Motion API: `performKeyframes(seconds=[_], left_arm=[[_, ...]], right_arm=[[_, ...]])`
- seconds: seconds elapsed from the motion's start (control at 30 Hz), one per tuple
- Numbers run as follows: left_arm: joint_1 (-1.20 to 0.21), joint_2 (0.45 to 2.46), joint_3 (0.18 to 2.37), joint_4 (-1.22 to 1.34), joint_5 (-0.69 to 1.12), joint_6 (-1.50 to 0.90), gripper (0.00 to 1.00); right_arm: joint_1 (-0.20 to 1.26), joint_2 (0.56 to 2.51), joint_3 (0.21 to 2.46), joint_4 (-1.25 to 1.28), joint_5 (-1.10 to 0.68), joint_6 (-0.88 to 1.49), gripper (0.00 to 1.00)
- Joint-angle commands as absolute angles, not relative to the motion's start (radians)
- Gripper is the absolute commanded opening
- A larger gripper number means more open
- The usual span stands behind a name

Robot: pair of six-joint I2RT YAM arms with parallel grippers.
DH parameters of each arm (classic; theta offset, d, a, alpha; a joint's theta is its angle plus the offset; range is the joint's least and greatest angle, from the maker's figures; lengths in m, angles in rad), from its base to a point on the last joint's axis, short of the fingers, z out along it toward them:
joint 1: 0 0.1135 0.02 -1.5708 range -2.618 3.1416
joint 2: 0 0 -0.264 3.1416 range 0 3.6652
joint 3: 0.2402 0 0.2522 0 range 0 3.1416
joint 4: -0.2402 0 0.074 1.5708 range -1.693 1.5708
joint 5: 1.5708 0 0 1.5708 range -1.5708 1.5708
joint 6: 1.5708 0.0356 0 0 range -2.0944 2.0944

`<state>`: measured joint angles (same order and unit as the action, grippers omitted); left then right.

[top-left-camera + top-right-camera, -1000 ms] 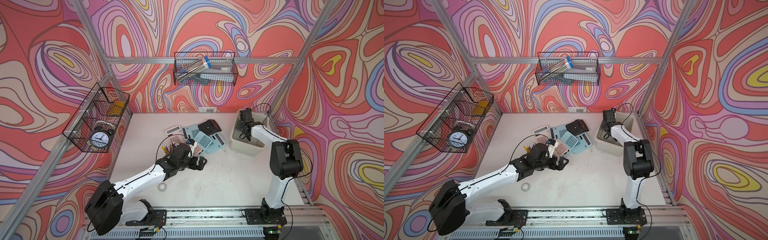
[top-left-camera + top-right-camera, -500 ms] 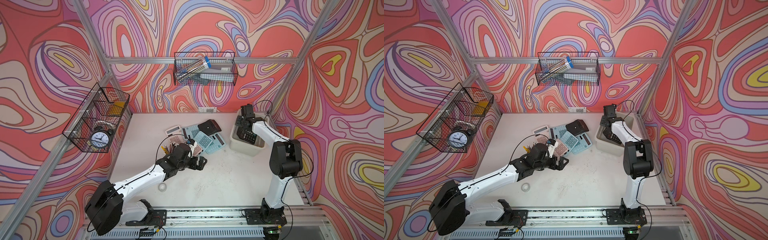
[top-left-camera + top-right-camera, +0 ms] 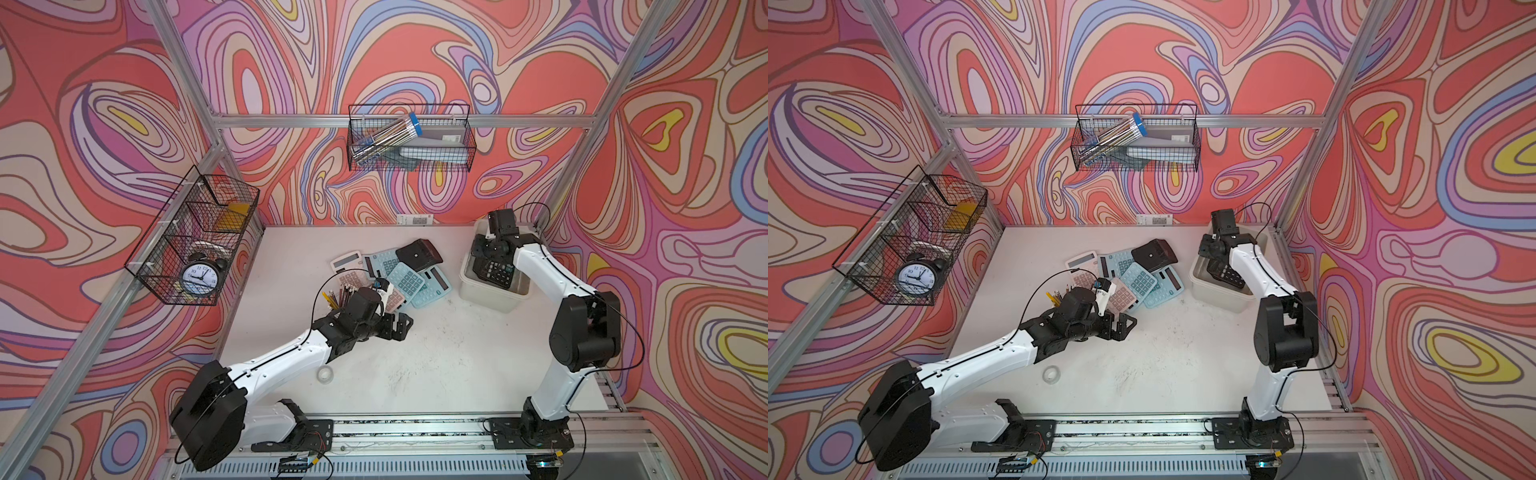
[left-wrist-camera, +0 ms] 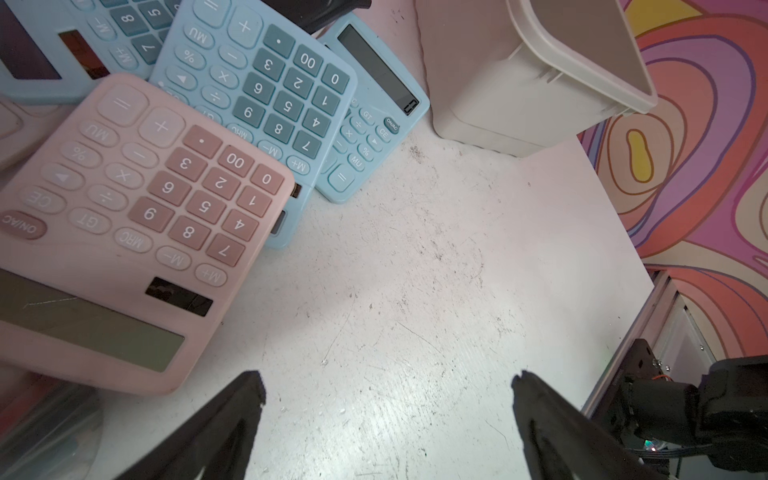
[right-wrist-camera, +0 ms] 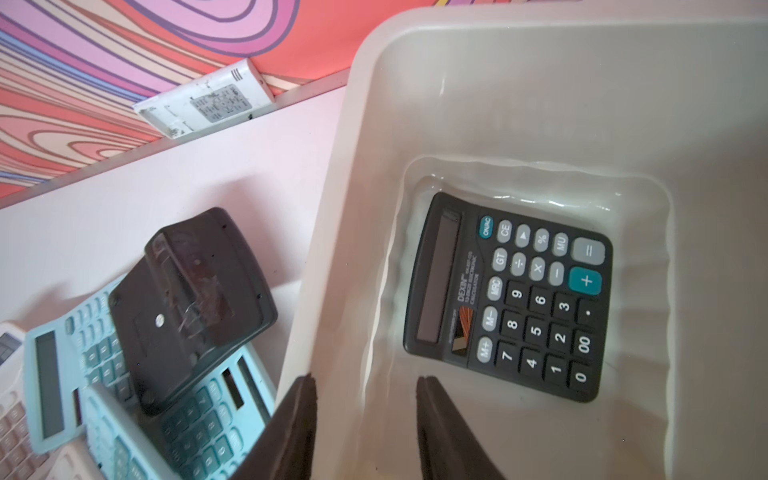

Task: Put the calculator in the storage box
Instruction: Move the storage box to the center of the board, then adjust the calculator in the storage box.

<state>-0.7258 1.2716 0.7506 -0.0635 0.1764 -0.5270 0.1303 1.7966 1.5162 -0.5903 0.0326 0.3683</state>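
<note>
Presently the right gripper stands with its fingers parted and nothing between them. It is poised over the left rim of the storage box; one finger sits at the box wall and the other inside the opening. The black DEXIN calculator lies flat on the box floor, keys up. It is just beyond and below the fingertips and clear of both. In both top views it shows inside the box, directly under that gripper.

The left gripper is spread wide and empty, hovering over bare table. A pink calculator lies just ahead of one fingertip, overlapping a light blue calculator. The box stands farther ahead, well apart from this gripper.

Inward from the right gripper, beside the box, a face-down black calculator rests on top of the blue ones in the same pile.

The surface is a white tabletop, scuffed and speckled with dark marks. A clear tape roll lies on it near the left arm. Walls on three sides carry a swirling red, pink and lilac pattern, framed by aluminium rails. One black wire basket hangs on the back wall. A second wire basket, on the side wall, holds an alarm clock.
</note>
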Motion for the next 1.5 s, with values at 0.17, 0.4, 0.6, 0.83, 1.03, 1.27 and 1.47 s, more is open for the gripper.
performKeyframes(seconds=[0.17,0.4,0.6,0.83,1.03,1.27,1.47], left_arm=[[-0.727,1.25,0.746,-0.075,0.147,-0.512,0.99],[-0.728,1.257,0.744,-0.072,0.14,-0.512,0.99],[-0.727,1.259,0.744,-0.07,0.135,-0.509,0.99],[-0.727,1.252,0.738,-0.066,0.128,-0.508,0.99],[-0.727,1.251,0.736,-0.06,0.143,-0.513,0.99],[-0.727,1.225,0.729,-0.072,0.106,-0.506,0.99],[-0.727,1.229,0.732,-0.081,0.083,-0.502,0.99]], right_arm=[[0.125,1.707,1.394,-0.682,-0.088,0.381,0.42],[0.124,1.644,1.255,-0.698,-0.177,0.387,0.41],[0.134,1.554,1.175,-0.774,-0.174,0.394,0.41],[0.226,1.397,1.028,-0.861,-0.15,0.47,0.4],[0.23,1.314,1.033,-0.902,-0.05,0.493,0.42],[0.221,1.473,1.13,-0.795,0.028,0.485,0.41],[0.187,1.653,1.143,-0.672,-0.014,0.489,0.38]])
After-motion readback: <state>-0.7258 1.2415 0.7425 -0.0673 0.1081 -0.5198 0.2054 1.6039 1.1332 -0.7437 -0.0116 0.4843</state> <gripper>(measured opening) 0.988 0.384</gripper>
